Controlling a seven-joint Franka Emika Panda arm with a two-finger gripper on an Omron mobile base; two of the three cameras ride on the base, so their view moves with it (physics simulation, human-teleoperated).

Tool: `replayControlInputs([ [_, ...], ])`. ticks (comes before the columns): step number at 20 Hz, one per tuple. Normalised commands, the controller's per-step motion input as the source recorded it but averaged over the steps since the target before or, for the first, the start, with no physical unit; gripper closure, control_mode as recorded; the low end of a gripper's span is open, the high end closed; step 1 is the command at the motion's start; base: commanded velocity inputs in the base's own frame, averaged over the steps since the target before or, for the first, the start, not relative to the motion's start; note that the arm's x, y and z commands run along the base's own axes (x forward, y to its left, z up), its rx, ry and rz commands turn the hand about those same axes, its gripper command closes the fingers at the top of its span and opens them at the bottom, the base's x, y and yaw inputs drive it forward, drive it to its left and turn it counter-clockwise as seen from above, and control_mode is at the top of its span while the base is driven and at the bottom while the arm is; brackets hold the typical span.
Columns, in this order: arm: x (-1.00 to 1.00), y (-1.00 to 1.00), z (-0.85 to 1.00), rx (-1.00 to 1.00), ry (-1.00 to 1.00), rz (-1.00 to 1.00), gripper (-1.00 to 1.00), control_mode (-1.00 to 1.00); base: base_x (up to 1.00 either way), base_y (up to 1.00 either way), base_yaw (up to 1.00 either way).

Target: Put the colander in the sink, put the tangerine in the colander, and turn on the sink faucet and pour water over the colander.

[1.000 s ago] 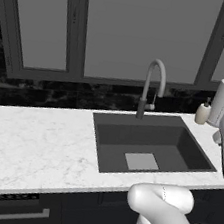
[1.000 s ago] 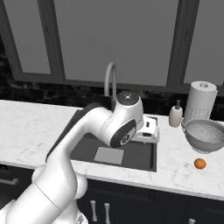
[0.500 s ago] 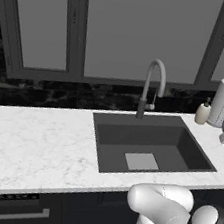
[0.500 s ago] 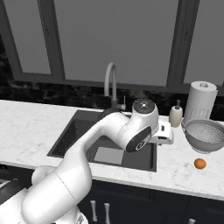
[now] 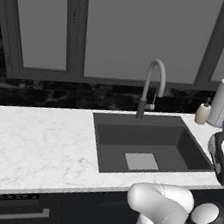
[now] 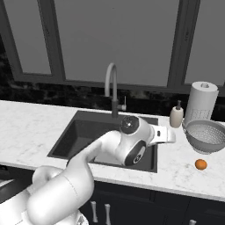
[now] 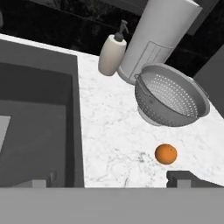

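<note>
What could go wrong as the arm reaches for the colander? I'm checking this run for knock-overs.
The colander sits close against the paper towel roll and near the soap bottle, so the open gripper might bump either. The tangerine lies loose just in front and could be nudged and roll along the counter.

Even, soft rendered light; the white surface (image 5: 34,138) is bright, the backsplash (image 5: 45,94) dark; shadows faint, edges slightly soft.
</note>
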Motion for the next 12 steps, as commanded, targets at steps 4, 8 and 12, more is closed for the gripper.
replayControlInputs([
  [4, 0.18, -0.26, -0.31, -0.2, -0.17, -0.12, -1.0, -1.0, 0.0, 0.0, 0.0],
  [8, 0.19, -0.32, -0.06, -0.03, -0.09, -0.05, -1.0, -1.0, 0.0, 0.0, 0.0],
  [12, 0.45, -0.34, 0.0, 0.0, -0.01, 0.0, -1.0, -1.0, 0.0, 0.0, 0.0],
])
